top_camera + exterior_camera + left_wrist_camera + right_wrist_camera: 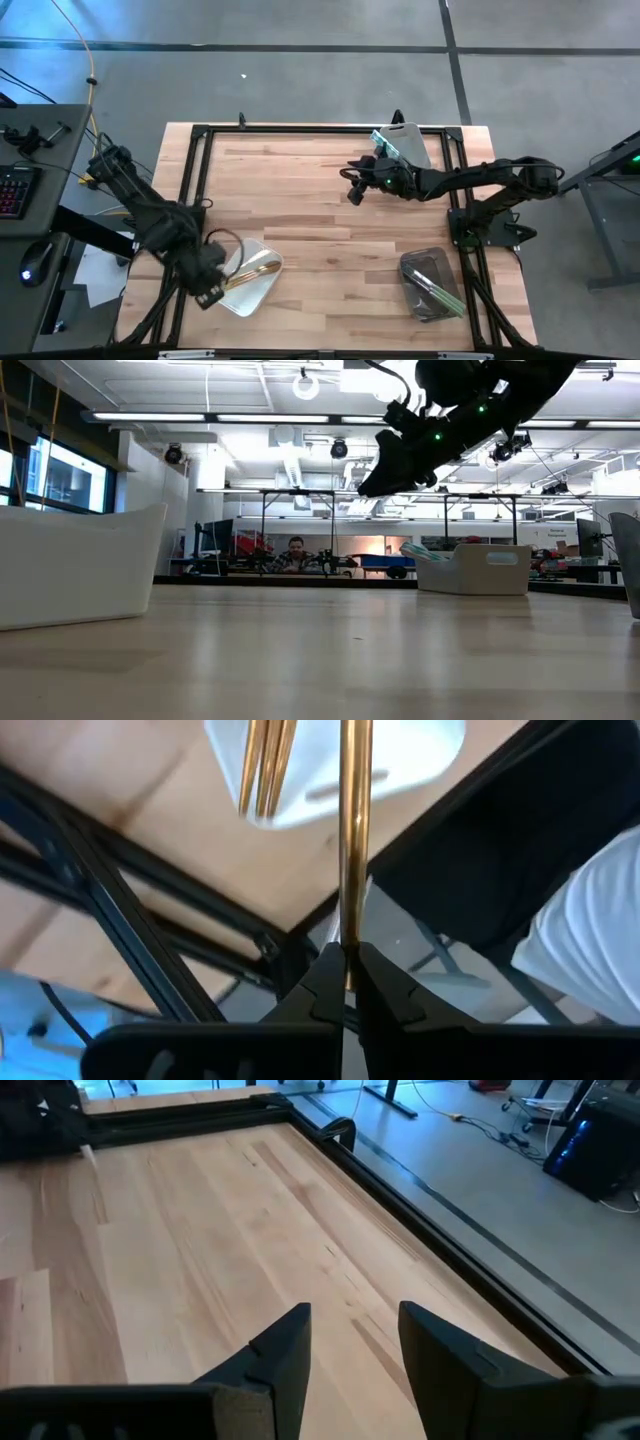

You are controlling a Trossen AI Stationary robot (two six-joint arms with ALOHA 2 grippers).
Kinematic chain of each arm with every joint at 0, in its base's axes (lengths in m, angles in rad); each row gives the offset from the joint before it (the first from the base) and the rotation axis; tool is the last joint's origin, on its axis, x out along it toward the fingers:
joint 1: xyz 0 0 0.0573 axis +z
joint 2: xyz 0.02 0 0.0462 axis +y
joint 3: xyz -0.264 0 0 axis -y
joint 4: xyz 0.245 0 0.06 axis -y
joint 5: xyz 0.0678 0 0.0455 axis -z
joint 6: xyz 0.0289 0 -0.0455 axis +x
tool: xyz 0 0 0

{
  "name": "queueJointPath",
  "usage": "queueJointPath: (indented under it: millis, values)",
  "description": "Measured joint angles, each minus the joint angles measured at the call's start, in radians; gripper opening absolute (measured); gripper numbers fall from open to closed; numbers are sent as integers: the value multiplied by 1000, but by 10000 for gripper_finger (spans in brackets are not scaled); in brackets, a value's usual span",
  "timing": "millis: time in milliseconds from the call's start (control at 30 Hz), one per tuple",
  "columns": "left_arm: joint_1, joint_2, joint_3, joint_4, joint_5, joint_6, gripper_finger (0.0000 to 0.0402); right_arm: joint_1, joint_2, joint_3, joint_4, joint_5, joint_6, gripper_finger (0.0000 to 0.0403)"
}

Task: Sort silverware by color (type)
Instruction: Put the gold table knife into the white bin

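Left gripper (345, 988) was clamped on a slim all-gold utensil (354, 840) by its very end, held over the white plastic tray (262, 284) at the near left that already held gold silverware (252, 272). Such a thin end-grip risked the piece swinging or dropping outside the tray. Right gripper (352, 1342) hung empty, fingers apart, above bare wood at the far right.

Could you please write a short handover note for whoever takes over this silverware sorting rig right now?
Left end effector: shut on a gold utensil, over the near-left white tray with other gold pieces.
Right end effector: open, empty, above bare table near the far-right tray.
Done: gold pieces in the white tray, pale-green ones in the near-right grey tray; no loose silverware shows on the table.
Left: release the held gold piece into its tray.
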Motion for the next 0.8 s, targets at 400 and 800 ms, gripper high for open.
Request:
queueJointPath:
  millis: [400,800]
  values:
    - [-50,2,-161,106,-4,28,0,0,0,0,14,0,-18,137]
    - [53,2,-250,141,11,162,0,0,0,0,16,0,-18,137]
